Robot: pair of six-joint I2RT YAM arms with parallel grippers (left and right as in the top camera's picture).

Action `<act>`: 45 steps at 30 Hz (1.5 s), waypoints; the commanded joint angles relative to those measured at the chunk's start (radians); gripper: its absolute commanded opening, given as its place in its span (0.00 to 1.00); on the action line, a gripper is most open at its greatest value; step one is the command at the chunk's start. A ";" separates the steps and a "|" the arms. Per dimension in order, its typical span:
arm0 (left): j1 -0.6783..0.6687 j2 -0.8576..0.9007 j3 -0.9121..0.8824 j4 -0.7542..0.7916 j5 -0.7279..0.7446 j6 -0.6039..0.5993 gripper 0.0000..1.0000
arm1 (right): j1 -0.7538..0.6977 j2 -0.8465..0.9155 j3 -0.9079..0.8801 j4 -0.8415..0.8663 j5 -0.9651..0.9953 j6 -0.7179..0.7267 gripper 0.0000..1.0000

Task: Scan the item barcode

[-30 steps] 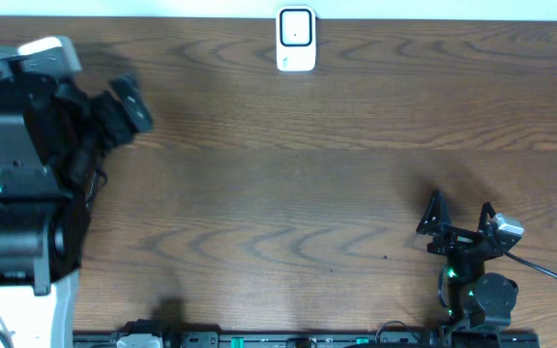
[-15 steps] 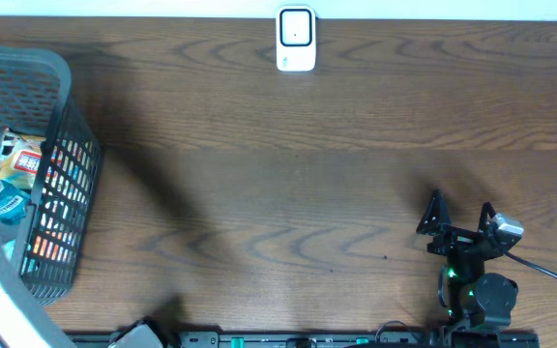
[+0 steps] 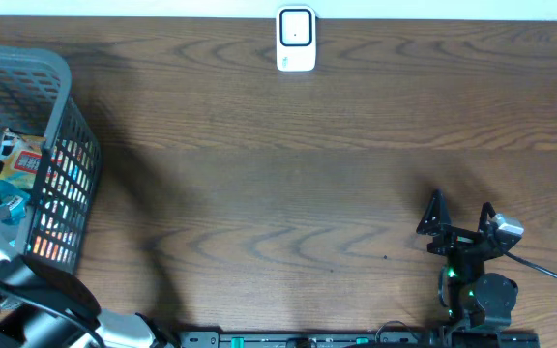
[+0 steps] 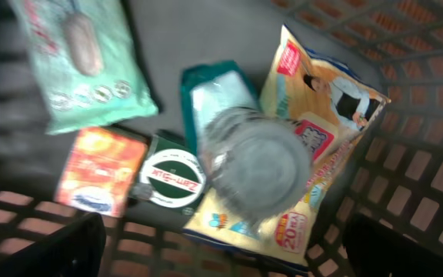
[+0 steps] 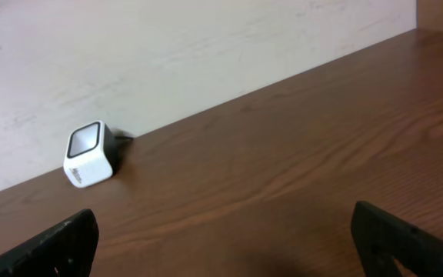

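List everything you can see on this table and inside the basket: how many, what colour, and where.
Table: one, brown wood, under everything.
Scanner: one, white, middle of the far edge.
Basket: one, grey mesh, left end of the table.
Snack bag: one, yellow, in the basket against its wall.
Soft packet: one, mint green, in the basket.
Small box: one, orange, in the basket.
Round container: one, green and white, beside the small box.
Teal pack: one, partly under a blurred clear round lid.
Left gripper: one, black, above the basket's contents, jaws open.
Right gripper: one, black, near right of the table, jaws open, empty.
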 commanded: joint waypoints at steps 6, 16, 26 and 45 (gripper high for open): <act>0.008 0.079 0.010 0.068 0.041 -0.037 0.98 | 0.007 -0.005 -0.001 -0.004 0.002 -0.015 0.99; 0.037 0.093 0.010 0.066 0.021 -0.036 0.98 | 0.007 -0.005 -0.001 -0.004 0.002 -0.016 0.99; 0.049 0.108 0.007 0.059 0.003 -0.033 0.98 | 0.007 -0.005 -0.001 -0.004 0.002 -0.016 0.99; 0.050 0.192 0.002 0.010 -0.012 0.107 0.32 | 0.007 -0.005 -0.001 -0.004 0.002 -0.015 0.99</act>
